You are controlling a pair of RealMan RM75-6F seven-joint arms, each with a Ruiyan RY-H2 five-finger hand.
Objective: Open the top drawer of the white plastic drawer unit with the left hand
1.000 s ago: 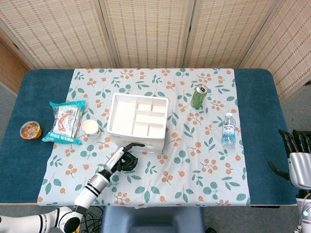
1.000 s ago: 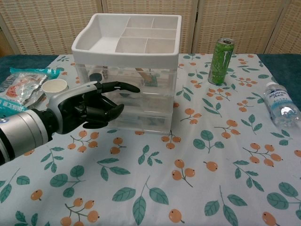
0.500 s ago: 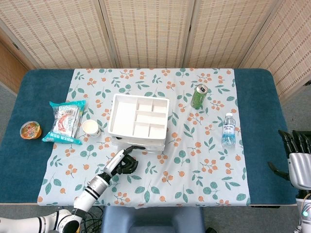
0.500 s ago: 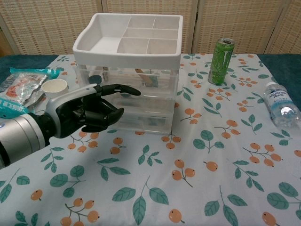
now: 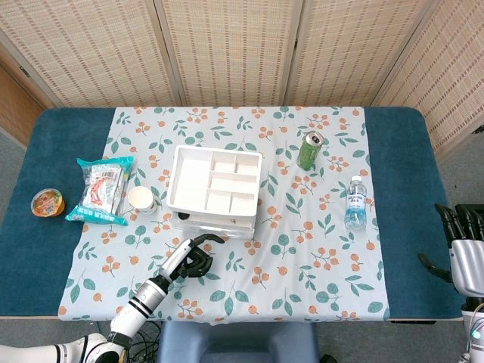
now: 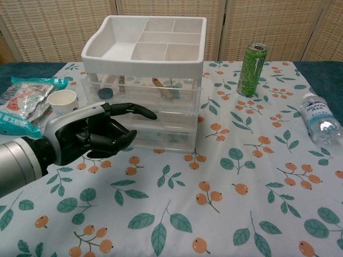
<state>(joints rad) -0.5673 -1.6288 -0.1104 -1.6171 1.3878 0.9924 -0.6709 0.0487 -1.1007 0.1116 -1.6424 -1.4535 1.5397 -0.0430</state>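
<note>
We start with the tabletop [image 5: 401, 151], its floral cloth [image 5: 318, 265] carrying most things. Near its middle stands the white plastic drawer unit [image 6: 144, 101], an open divided tray on top and clear drawers below. Its top drawer [image 6: 144, 88] appears to stand a little proud of the frame, with small items visible through the clear front.

Our left hand [image 6: 94, 134] is in front of the unit, most fingers curled in and one finger extended toward the drawer fronts. From the chest view we cannot tell whether that fingertip is hooked on the top drawer's edge or only lies beside it, and it seems to sit nearer the seam under the top drawer than on its lip.

The main risk, as we judge it, is pulling the wrong drawer, or slipping off a smooth plastic edge. The unit looks light, so a pull could drag the whole thing across the cloth instead of sliding the drawer out, bunching the cloth.

The paper cup [image 6: 62, 100], just left of the unit and close to our forearm, could be knocked over. The green can [image 6: 252, 69] and water bottle [image 6: 320, 119] are well apart.

Our right hand [image 5: 463, 246] rests at the tabletop's far right edge, fingers apart and empty.
</note>
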